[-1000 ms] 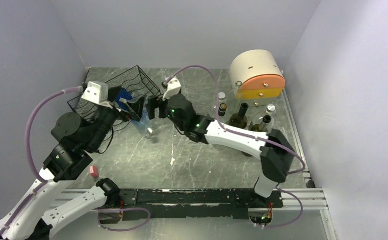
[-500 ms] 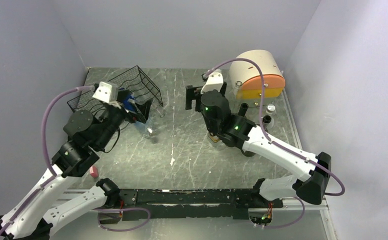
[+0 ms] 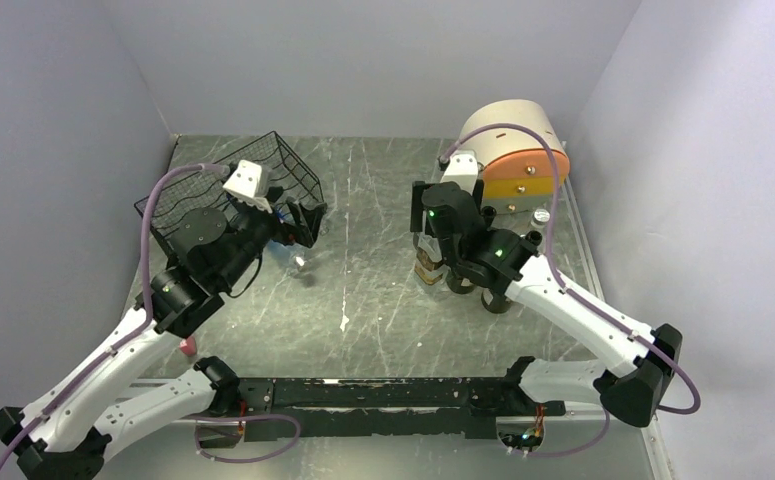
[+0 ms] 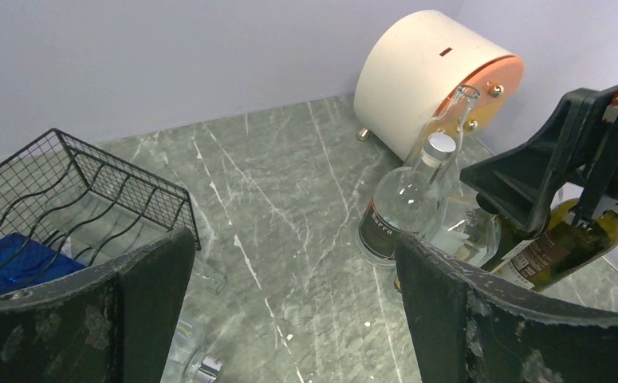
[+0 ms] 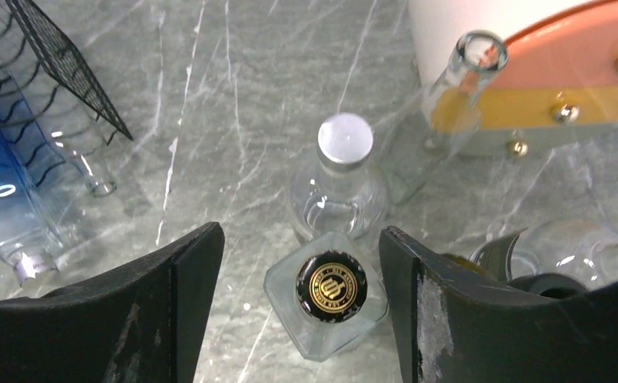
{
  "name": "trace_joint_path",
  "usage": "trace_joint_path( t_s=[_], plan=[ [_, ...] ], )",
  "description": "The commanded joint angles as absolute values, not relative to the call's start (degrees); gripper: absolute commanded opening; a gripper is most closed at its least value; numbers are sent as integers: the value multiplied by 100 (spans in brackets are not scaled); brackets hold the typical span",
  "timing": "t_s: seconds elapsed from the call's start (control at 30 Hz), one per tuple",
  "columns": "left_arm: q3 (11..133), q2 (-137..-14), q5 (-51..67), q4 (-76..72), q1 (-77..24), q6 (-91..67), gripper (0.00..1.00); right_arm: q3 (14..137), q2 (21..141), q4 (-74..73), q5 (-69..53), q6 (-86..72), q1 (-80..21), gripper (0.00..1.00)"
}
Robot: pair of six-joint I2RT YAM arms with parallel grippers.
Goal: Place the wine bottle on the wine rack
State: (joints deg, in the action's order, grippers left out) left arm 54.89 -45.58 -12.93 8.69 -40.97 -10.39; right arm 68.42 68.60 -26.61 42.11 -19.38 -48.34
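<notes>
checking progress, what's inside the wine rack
A blue bottle and a clear bottle lie in the wine rack. The left pincer hides its near part.

wine rack left, clear bottle right

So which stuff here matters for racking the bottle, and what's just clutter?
Job: wine rack; black-capped bottle under the open right gripper; other standing bottles, probably.
Clutter: cream-and-orange box; pink block near the front.
</notes>
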Motion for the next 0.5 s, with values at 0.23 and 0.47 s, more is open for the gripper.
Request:
trace_joint_path(
  t_s=[0.23,0.47],
  plan=[
    [5390,-4805,-848,405,-4098,-1213,100,6368,6699,-2694,4037,-2064,-4713,47],
    [4997,-4928,-326,139,-4101,-1161,100,6611,6756,-2849,3820,-1986,-4625,0]
  ],
)
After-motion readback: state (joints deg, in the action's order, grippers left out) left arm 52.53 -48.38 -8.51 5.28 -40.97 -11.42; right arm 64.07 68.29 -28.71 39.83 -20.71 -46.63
